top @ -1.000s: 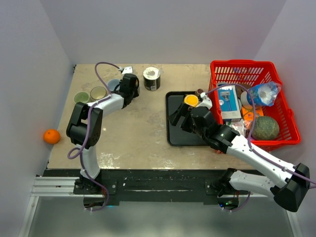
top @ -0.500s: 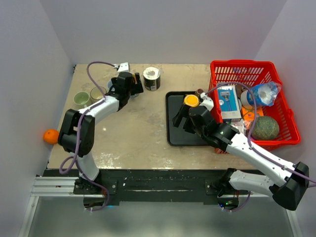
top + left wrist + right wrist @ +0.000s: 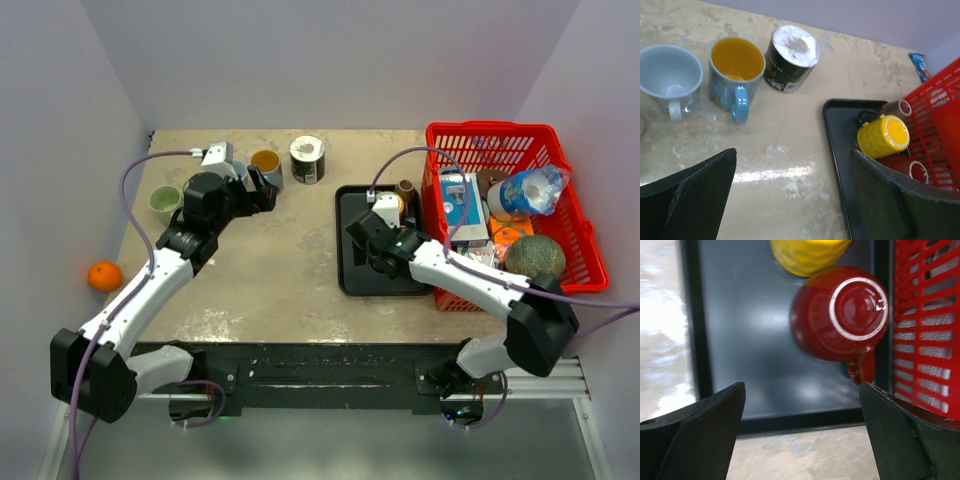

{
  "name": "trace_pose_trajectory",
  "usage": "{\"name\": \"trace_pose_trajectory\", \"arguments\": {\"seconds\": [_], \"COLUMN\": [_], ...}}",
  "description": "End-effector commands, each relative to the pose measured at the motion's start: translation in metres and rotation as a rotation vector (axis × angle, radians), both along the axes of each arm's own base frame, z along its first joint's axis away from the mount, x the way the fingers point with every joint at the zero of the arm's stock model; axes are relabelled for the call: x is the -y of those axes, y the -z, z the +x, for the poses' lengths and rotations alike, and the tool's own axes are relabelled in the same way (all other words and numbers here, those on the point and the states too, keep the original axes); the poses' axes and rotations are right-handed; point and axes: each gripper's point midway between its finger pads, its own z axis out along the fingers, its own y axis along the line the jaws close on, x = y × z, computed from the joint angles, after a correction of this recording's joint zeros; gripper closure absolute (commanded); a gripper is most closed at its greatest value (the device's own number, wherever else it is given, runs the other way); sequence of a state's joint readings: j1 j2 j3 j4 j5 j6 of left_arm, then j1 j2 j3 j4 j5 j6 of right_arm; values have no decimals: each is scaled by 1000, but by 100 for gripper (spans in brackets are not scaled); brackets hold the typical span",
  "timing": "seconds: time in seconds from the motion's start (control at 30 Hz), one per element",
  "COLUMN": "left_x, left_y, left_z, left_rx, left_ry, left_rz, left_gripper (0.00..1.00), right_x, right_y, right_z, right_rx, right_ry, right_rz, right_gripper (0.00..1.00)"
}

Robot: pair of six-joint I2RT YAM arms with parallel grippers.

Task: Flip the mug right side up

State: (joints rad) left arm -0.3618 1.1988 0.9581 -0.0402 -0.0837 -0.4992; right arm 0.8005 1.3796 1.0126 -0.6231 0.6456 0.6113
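The right gripper (image 3: 801, 405) is spread wide with nothing between its fingers (image 3: 695, 435). The left gripper (image 3: 792, 190) is likewise open and empty, away from the tray. The step in hand is judged to be the grasp of the red mug (image 3: 840, 315), which is stood base-up on the black tray (image 3: 740, 340), just beside the yellow mug (image 3: 807, 255) and the red basket (image 3: 930, 315). It is seen ahead of the fingertips, offset toward the basket-side finger, untouched. The body should be straddled squarely, the handle (image 3: 862, 367) left clear of the pads, and the basket wall avoided when the mug is lifted and rolled over.
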Motion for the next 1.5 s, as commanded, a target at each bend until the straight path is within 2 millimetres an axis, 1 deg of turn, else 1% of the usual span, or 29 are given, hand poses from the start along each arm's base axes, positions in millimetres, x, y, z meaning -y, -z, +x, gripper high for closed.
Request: {"name": "trace_pose_trajectory", "arguments": {"seconds": [0.0,0.03,0.07,0.1,0.13,0.2,0.23,0.47,0.57,0.7,0.77,0.8,0.83,0.9,0.93,1.07,1.17,1.23,1.33,1.4,1.43,1.47], "left_x": [11,10,8,5,3,1,1,-3,-3,-5,-5,-5,-6,-6,-6,-4,-4,-4,-4,-4,-4,-4], "left_y": [16,13,14,19,16,19,16,23,23,30,33,34,35,37,38,39,39,40,40,40,40,40], "left_z": [-36,-43,-46,-50,-53,-58,-61,-71,-73,-74,-75,-75,-75,-75,-76,-75,-76,-76,-76,-76,-76,-76], "left_rx": [-59,-51,-50,-65,-55,-62,-53,-66,-67,-80,-90,-93,-94,-99,-101,-105,-107,-110,-109,-109,-110,-110], "left_ry": [114,124,124,120,118,120,125,129,129,124,125,126,123,123,122,125,127,124,125,125,122,124], "left_rz": [-41,-45,-34,-25,-26,-17,-19,-11,-12,-5,-1,0,1,1,0,-5,-8,-10,-12,-12,-11,-11], "left_gripper": [1,1,1,1,1,1,1,1,1,1,1,1,1,1,1,1,1,1,1,1,1,1], "right_x": [21,21,23,25,26,29,31,42,43,43,39,40,33,32,27,22,20,21,22,20,20,20], "right_y": [-6,-2,3,13,19,29,33,50,54,68,69,74,77,76,74,69,66,64,62,61,61,62], "right_z": [24,27,29,30,33,35,36,32,29,25,23,19,18,15,17,17,18,18,20,21,21,21], "right_rx": [47,42,30,6,-9,-25,-34,-73,-84,-140,-150,-165,-172,-168,-161,-139,-132,-127,-115,-111,-113,-119], "right_ry": [39,40,41,45,44,47,49,73,78,59,43,29,7,-8,-23,-51,-50,-38,-25,-24,-20,-20], "right_rz": [-205,-219,-237,-258,-250,-263,-263,-325,-320,-271,-235,-226,-179,-153,-121,-83,-72,-71,-67,-60,-62,-64], "right_gripper": [1,1,1,1,1,1,1,1,1,1,1,1,1,1,1,1,7,18,31,37,41,43]}}
